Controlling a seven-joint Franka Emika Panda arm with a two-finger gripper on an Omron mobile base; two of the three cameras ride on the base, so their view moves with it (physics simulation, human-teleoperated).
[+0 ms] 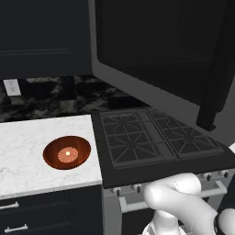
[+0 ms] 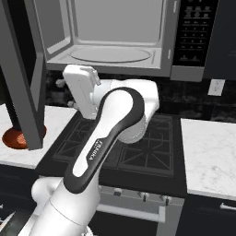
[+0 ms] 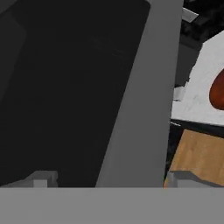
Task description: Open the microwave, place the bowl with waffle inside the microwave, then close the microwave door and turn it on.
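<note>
The microwave (image 2: 115, 44) stands open above the stove, its pale cavity bare with a round turntable. Its door (image 1: 151, 50), dark glass in a grey frame, swings far out to the left; the dark bar handle (image 1: 214, 87) hangs at its free edge. On the white counter left of the stove sits the reddish-brown bowl (image 1: 67, 152) with the waffle (image 1: 67, 154) in its middle. My gripper (image 3: 111, 179) is open, tips wide apart, close up against the door (image 3: 78, 87) with nothing between them. The bowl's edge (image 3: 218, 92) peeks past the door frame.
A black gas stove (image 1: 156, 135) with grates lies under the microwave. The microwave's control panel (image 2: 193, 32) is on its right side. White marble counters (image 2: 209, 152) flank the stove. A wall outlet (image 1: 12, 86) is on the backsplash. Dark cabinets (image 1: 41, 36) hang at upper left.
</note>
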